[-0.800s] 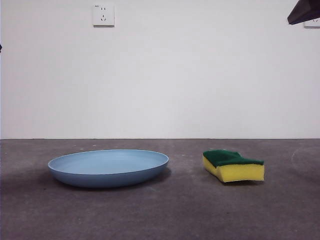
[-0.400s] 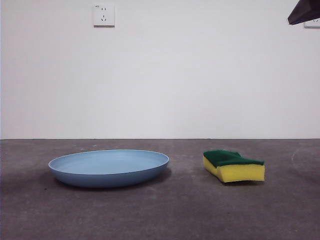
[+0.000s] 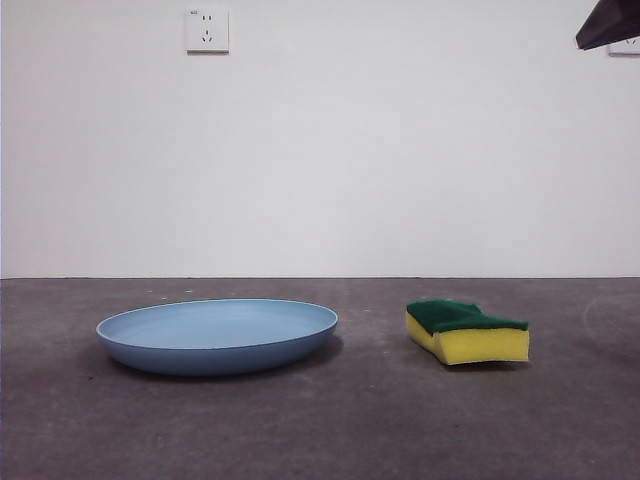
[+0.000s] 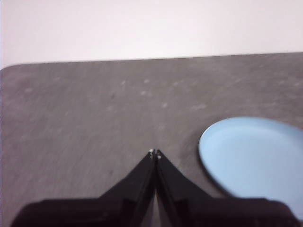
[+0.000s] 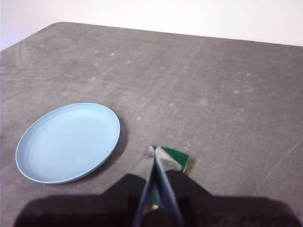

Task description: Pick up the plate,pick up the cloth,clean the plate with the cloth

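A wide light-blue plate point(image 3: 217, 334) lies flat on the grey table, left of centre in the front view. To its right sits the cloth point(image 3: 466, 331), a yellow sponge with a dark green top. My left gripper point(image 4: 155, 153) is shut and empty, hovering over bare table beside the plate point(image 4: 253, 158). High above the table, my right gripper point(image 5: 155, 151) is also shut with nothing in it; the cloth point(image 5: 176, 159) lies partly hidden under its tips, and the plate point(image 5: 68, 141) is off to the side. A black arm tip point(image 3: 608, 24) shows at the front view's top right corner.
The grey table point(image 3: 380, 420) ends at a white wall with a socket point(image 3: 207, 30). The table's rounded far corner point(image 4: 14, 68) shows in the left wrist view.
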`<state>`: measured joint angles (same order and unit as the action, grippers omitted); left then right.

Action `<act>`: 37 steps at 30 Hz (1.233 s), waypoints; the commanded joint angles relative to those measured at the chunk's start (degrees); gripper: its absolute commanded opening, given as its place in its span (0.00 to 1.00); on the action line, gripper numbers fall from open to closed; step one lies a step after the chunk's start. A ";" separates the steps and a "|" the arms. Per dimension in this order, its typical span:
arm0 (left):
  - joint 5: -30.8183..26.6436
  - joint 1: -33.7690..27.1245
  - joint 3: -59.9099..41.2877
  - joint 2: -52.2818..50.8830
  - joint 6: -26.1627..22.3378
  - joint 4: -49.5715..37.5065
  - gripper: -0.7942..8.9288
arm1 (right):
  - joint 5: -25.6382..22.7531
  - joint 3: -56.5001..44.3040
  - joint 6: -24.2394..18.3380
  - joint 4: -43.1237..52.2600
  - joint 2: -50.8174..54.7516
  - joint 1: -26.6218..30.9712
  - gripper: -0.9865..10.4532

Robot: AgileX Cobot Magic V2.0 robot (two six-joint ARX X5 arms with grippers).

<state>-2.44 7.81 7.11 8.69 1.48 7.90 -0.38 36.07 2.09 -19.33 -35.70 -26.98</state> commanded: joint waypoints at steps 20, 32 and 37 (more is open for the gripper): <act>1.27 -2.23 -6.93 -8.15 -0.02 2.80 0.08 | 0.04 -0.39 -0.04 0.39 0.09 -0.07 0.09; 1.27 -2.25 -6.93 -8.15 -0.02 2.82 0.08 | 0.04 -0.39 -0.04 0.39 0.09 -0.07 0.09; 1.27 -2.23 -6.93 -8.15 -0.02 2.80 0.08 | 0.04 -0.39 -0.07 -0.04 0.46 -0.07 0.09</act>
<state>-1.30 5.76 0.99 0.73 1.50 10.70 -0.38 36.07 2.09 -19.49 -35.62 -26.98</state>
